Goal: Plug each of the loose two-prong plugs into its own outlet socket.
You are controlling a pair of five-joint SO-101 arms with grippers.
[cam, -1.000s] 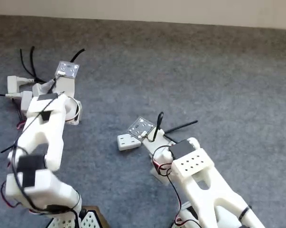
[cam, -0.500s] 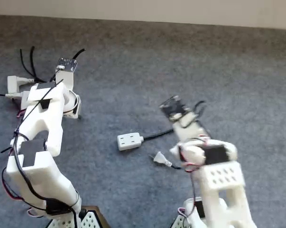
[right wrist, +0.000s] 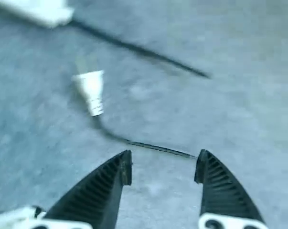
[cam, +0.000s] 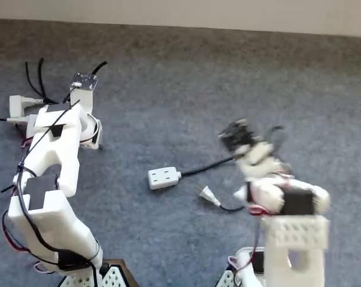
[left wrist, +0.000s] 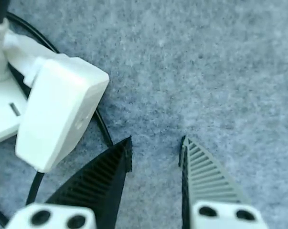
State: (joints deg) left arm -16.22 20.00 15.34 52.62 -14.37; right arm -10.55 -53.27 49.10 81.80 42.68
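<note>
2 arms share a grey fabric-covered bench (cam: 258,78) and stand well apart from each other. The left arm (cam: 48,161) stands over a cluster of outlets and cables at the far side. The right arm (cam: 285,200) stands over the middle area.

Left tool (left wrist: 155,145): fingers apart with nothing between them, hovering above bare fabric just beside a white block (left wrist: 58,112). A black cable (left wrist: 104,131) curves out from under that block. Whether the block is a seated plug cannot be told. Risk: closing here could pinch the cable instead of a plug body and drag the cluster.

Right tool (right wrist: 163,162): fingers apart and empty, over bare fabric.

The outlet socket (cam: 162,177) lies loose in mid-bench, with nothing plugged into it and nothing holding it. Risk, as judged: a plug pushed at it would slide it along the fabric rather than seat, because the left tool is too distant to brace it.

The 2-prong plug (cam: 207,194) lies flat near the socket but apart from it, ahead of the right tool and off its centreline. Its thin lead (right wrist: 158,148) crosses just beyond the fingertips. Risks:
- Descending as aligned would take the lead, not the plug body.
- A skewed hold would present the prongs out of line with the slots.

Prong detail is too blurred to judge.
</note>
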